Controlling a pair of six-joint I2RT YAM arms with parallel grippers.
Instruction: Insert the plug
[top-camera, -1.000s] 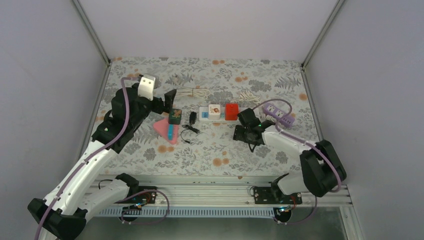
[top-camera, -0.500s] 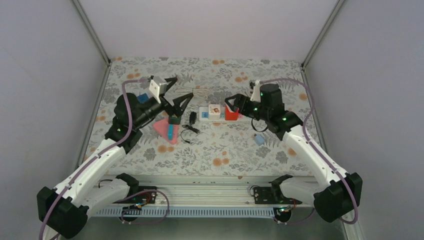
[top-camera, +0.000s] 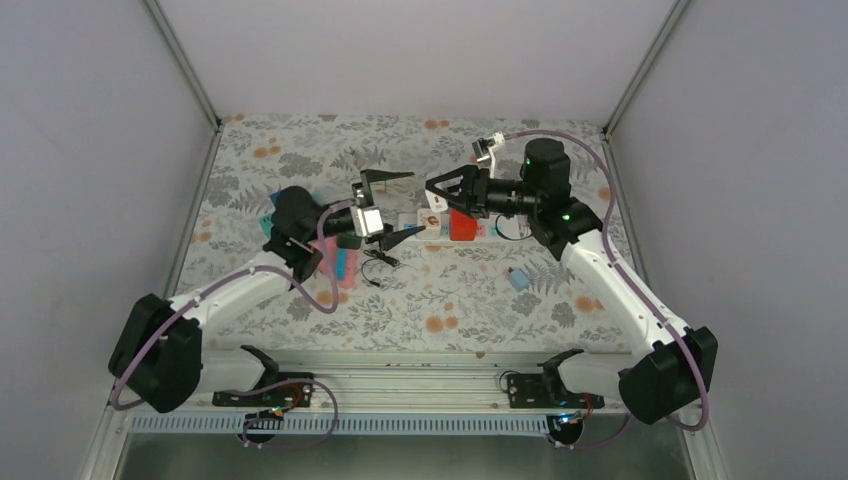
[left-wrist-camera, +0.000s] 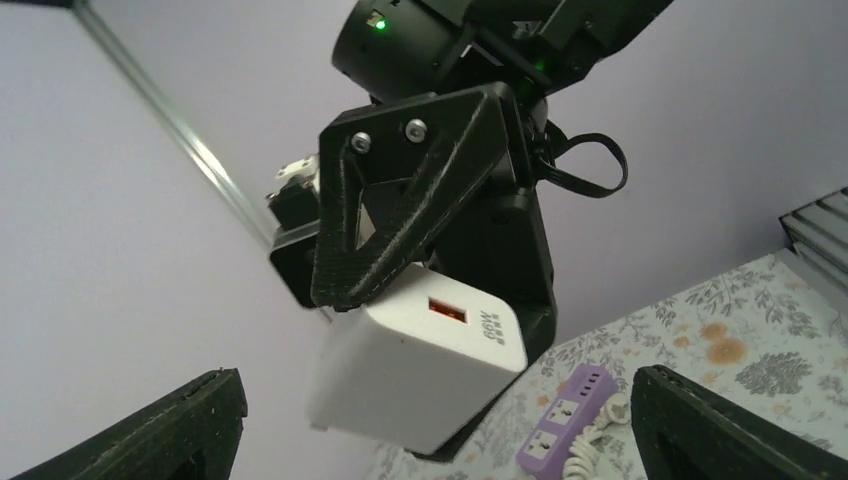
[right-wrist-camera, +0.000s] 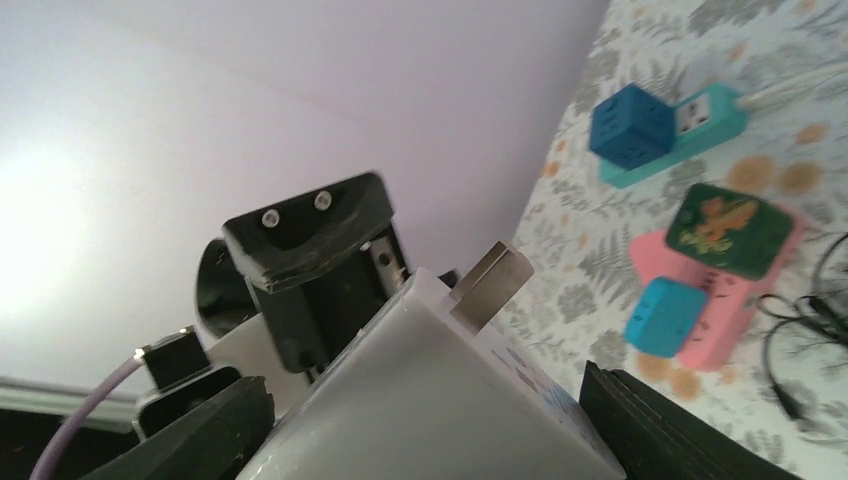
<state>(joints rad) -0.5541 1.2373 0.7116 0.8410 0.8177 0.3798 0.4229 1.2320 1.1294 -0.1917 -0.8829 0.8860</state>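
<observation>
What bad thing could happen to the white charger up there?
The right end effector holds the charger in midair; it might slip and drop onto the table. The open left end effector faces it close by, so the two could bump and knock the charger crooked.

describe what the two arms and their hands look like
Both arms have white links between chunky black joints, with a lilac cable looping along each: the left arm and the right arm. A small green light glows on the right arm's wrist. The left hand and the right hand are black, with flat triangular open-frame fingers fixed by two silver screws.
</observation>
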